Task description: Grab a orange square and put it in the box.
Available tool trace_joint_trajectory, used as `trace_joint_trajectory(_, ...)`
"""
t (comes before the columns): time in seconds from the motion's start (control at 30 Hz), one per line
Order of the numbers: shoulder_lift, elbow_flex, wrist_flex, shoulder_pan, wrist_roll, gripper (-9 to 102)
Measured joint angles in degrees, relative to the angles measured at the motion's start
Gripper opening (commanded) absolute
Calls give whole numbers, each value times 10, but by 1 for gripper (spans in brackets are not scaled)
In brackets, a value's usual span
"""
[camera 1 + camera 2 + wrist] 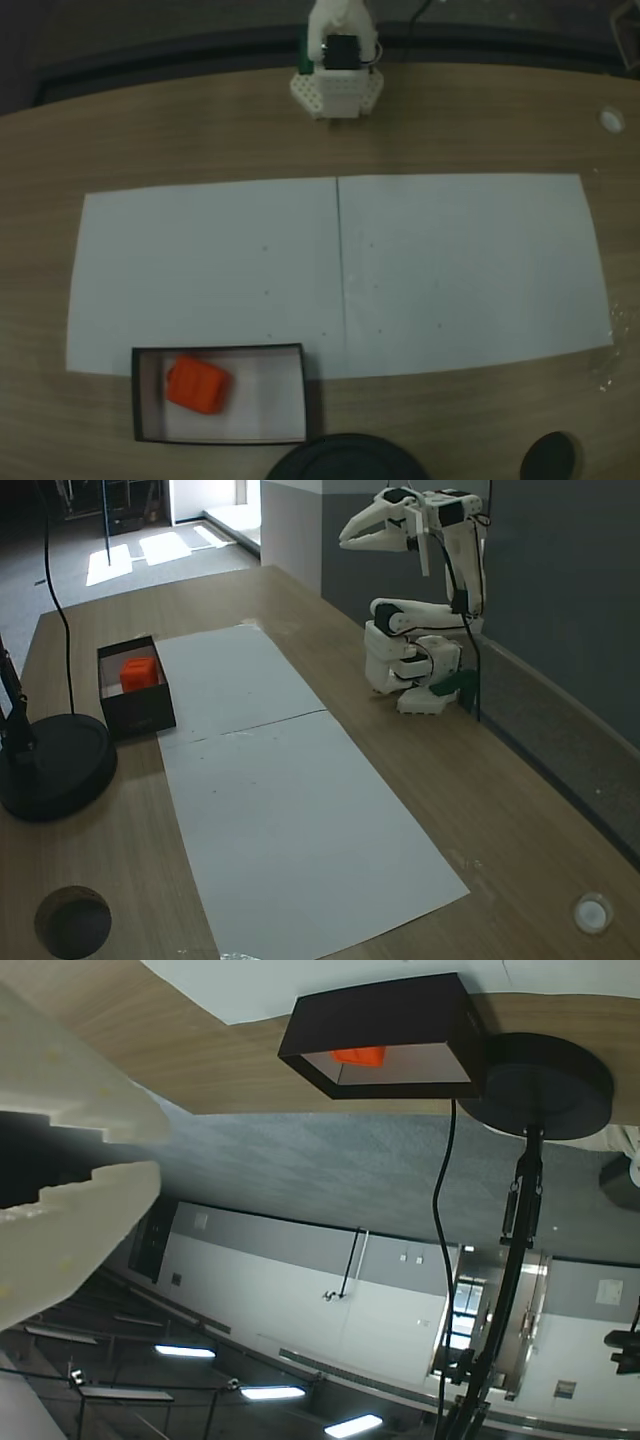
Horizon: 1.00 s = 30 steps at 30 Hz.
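The orange square [197, 385] [140, 672] lies inside the box [312, 395] [140, 712], toward its left end in the fixed view from above. The wrist view shows the orange square [360, 1055] as a small patch behind the box's black wall [380, 1010]. My gripper [346, 537] is held high above the arm's base, far from the box, folded back and shut with nothing in it. In the wrist view my gripper [155, 1152] enters from the left, and its white fingers [70, 1090] meet at the tips.
Two white paper sheets [340, 270] cover the middle of the wooden table. A black round stand base [345, 462] [55, 765] sits right beside the box. A round hole [550, 458] [72, 920] and a small white disc [611, 119] [592, 913] mark the table's corners.
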Motion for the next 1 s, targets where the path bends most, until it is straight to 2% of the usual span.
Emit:
trace_joint_trajectory(0.3, 61, 105, -54, 0, 0, 0)
trace_joint_trajectory(0.47, 61, 185, -137, 1, 0, 0)
trace_joint_trajectory(0.7, 61, 388, -275, 1, 0, 0)
trace_joint_trajectory(1.0, 61, 592, -286, -40, 0, 0)
